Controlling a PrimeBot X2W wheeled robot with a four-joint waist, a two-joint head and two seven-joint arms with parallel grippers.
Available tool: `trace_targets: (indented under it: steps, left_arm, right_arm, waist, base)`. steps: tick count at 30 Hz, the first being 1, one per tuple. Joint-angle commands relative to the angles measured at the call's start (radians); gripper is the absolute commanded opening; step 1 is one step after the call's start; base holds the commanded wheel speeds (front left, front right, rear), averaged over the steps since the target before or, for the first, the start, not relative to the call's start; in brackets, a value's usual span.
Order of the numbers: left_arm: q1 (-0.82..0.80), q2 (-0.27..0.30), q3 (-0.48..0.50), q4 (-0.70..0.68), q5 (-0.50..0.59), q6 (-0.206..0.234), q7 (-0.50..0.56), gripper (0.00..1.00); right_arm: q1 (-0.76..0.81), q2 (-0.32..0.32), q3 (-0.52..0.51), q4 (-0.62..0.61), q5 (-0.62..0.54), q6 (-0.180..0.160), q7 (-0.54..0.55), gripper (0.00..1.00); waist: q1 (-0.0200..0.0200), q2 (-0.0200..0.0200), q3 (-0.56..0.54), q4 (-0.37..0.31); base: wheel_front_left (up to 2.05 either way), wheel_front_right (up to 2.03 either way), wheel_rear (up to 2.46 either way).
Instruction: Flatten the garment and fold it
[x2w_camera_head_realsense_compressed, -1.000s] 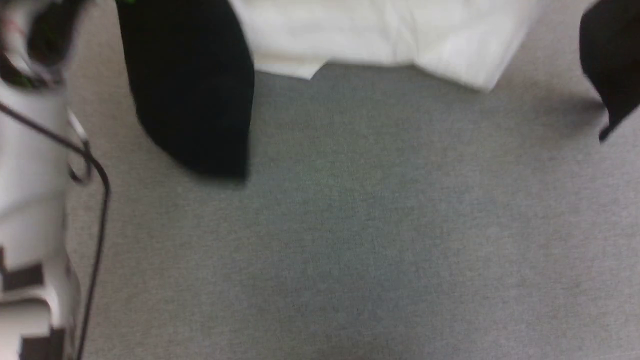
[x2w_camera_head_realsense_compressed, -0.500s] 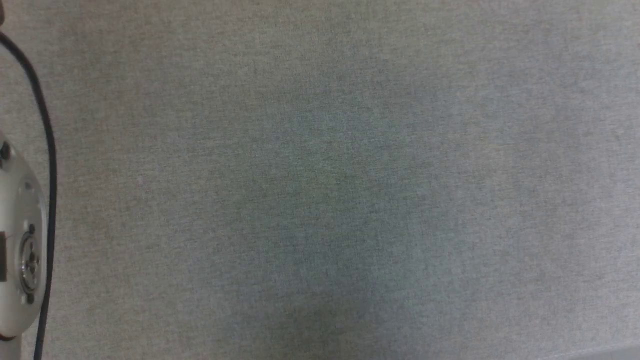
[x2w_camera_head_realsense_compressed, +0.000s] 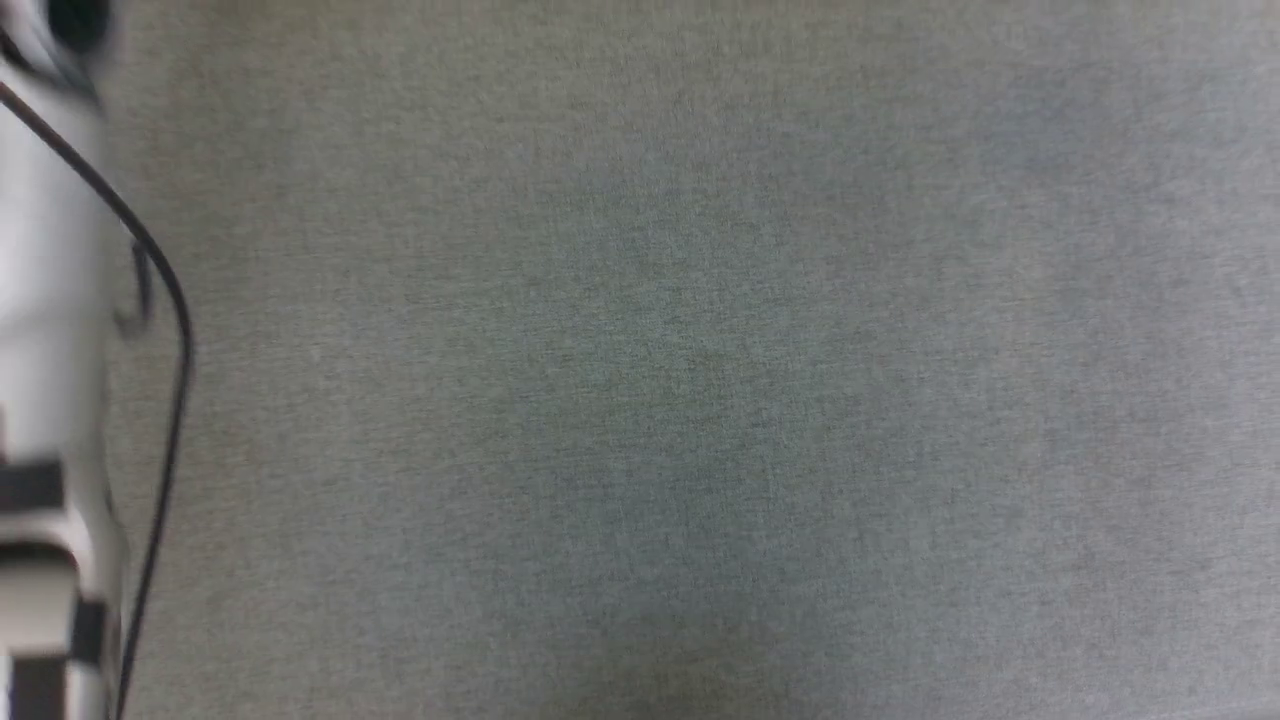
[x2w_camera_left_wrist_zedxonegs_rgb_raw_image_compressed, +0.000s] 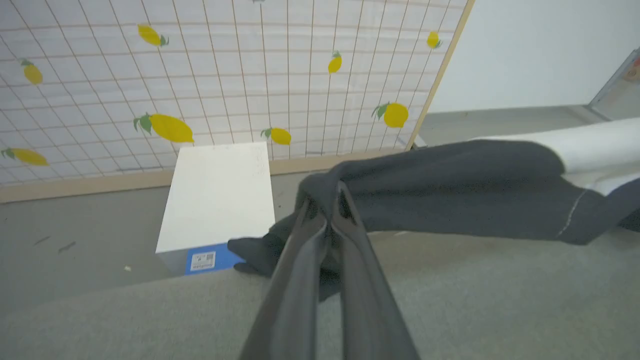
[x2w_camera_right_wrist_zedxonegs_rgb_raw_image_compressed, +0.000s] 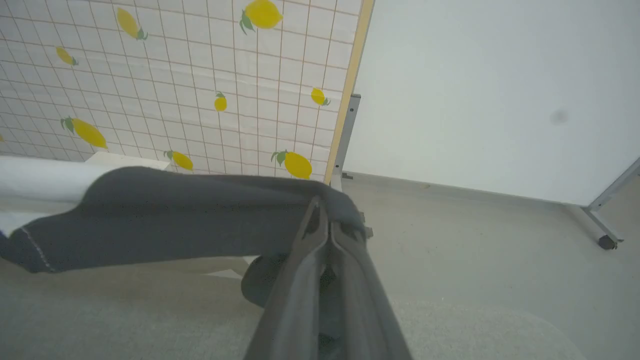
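In the left wrist view my left gripper (x2w_camera_left_wrist_zedxonegs_rgb_raw_image_compressed: 327, 202) is shut on a bunch of the garment's dark fabric. From there the garment (x2w_camera_left_wrist_zedxonegs_rgb_raw_image_compressed: 450, 190) stretches taut to the right, above the grey surface (x2w_camera_left_wrist_zedxonegs_rgb_raw_image_compressed: 450, 300), with its white body panel at the far right. The right wrist view shows my right gripper (x2w_camera_right_wrist_zedxonegs_rgb_raw_image_compressed: 322, 212) shut on the other dark end of the garment (x2w_camera_right_wrist_zedxonegs_rgb_raw_image_compressed: 165, 220), which runs left toward the white panel. A pale part of my left arm (x2w_camera_head_realsense_compressed: 45, 330) with a black cable sits blurred at the head view's left edge, over the grey surface (x2w_camera_head_realsense_compressed: 700, 380).
Beyond the grey surface stands a white box (x2w_camera_left_wrist_zedxonegs_rgb_raw_image_compressed: 217, 195) with a blue label on the floor. Behind it is a lemon-patterned grid screen (x2w_camera_left_wrist_zedxonegs_rgb_raw_image_compressed: 200, 75) with a wooden frame. A white wall (x2w_camera_right_wrist_zedxonegs_rgb_raw_image_compressed: 475, 90) and a wheeled metal leg (x2w_camera_right_wrist_zedxonegs_rgb_raw_image_compressed: 602, 230) lie to the right.
The head camera no longer sees the garment. A second ago it showed the black sleeves and white body at the top; now it shows grey surface and my left arm.
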Motion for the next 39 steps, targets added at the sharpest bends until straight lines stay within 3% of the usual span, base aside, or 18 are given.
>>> trace_targets:
  steps: [1,10,19,31,39]
  left_arm:
    - [0.074,0.03,-0.013,-0.005,0.0,-0.01,0.028,0.0]
    - [0.559,0.066,-0.068,-0.19,-0.109,-0.016,0.228,0.0]
    - [0.995,0.055,-0.068,-0.439,-0.203,0.085,0.289,0.0]
    - [1.26,0.033,-0.087,-0.552,-0.249,0.15,0.291,0.0]
    - [1.336,0.015,-0.097,-0.559,-0.273,0.162,0.284,0.0]
  right_arm:
    - [0.063,-0.018,0.009,-0.001,0.025,-0.002,0.007,0.0]
    - [0.493,-0.041,0.035,-0.127,0.166,-0.002,0.11,0.0]
    - [0.9,0.007,-0.094,-0.364,0.157,-0.002,0.221,0.0]
    - [1.216,0.141,-0.249,-0.593,0.039,-0.002,0.363,0.0]
    - [1.329,0.195,-0.309,-0.609,0.01,-0.002,0.417,0.0]
  waist:
    - [-0.0001,0.0,-0.056,0.016]
    - [-0.0001,0.0,-0.226,0.038]
    - [-0.0001,0.0,-0.336,0.058]
    - [-0.0001,0.0,-0.4,0.081]
    - [-0.0001,0.0,-0.41,0.085]
  base:
    - [0.0,0.0,0.0]
    - [0.0,0.0,0.0]
    - [0.0,0.0,0.0]
    - [0.0,0.0,0.0]
    - [0.0,0.0,0.0]
